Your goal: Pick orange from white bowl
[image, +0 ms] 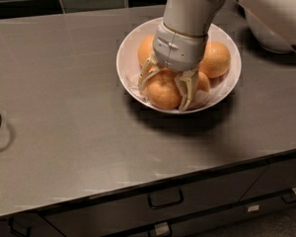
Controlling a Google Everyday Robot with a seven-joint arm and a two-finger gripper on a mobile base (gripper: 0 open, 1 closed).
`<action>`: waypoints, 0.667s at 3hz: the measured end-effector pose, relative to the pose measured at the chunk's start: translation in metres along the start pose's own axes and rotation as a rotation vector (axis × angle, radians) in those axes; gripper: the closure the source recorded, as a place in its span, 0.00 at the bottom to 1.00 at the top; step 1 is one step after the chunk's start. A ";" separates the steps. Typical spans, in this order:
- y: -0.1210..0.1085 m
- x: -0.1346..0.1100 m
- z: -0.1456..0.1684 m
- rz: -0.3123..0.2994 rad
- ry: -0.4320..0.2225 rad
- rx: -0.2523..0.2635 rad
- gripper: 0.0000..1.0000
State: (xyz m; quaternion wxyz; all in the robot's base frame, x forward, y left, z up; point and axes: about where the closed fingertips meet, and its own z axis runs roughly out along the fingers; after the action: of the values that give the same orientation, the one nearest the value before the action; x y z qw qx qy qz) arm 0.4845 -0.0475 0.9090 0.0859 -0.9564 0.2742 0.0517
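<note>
The white bowl (124, 53) stands on the dark counter at upper centre, with crumpled white paper and several oranges in it. My gripper (162, 98) reaches down into the bowl from above. Its two pale fingers (188, 89) stand open on either side of the front orange (163, 92), which rests low in the bowl. The gripper's wrist hides the middle of the bowl and the top of that orange. Another orange (217, 58) lies at the right and one (145, 48) at the back left.
A second white bowl (269, 36) stands at the back right, partly behind my arm. The grey counter (64, 107) stretches left and forward to its front edge, with drawers and handles (165, 200) below. Dark tiles line the back wall.
</note>
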 end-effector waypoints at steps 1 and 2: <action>0.001 -0.001 0.003 0.001 -0.006 -0.006 0.37; 0.001 -0.001 0.002 0.001 -0.008 -0.009 0.37</action>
State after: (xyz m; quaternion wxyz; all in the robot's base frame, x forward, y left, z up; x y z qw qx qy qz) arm 0.4826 -0.0475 0.9073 0.0825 -0.9565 0.2739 0.0571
